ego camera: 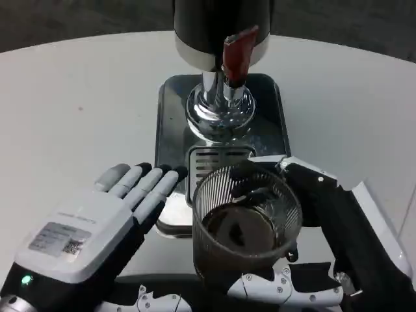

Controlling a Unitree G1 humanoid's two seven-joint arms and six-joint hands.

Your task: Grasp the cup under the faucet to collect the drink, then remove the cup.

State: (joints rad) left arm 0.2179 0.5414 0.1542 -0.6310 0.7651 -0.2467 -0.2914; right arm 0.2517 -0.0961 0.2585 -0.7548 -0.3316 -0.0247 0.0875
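Observation:
A clear ribbed cup (246,224) with dark drink in its lower part is held by my right hand (325,221), whose fingers wrap around its right and far side. The cup is in front of the drip grate (218,156), nearer to me than the faucet. The dispenser (221,32) stands at the back with its red tap lever (237,55) and chrome spout (221,104) above the dark base tray (174,110). My left hand (97,221) is held in the air to the left of the cup, fingers straight and together, holding nothing and pointing toward the tray.
The white round table (78,110) spreads to both sides of the dispenser. Its far edge curves behind the machine, with dark floor beyond.

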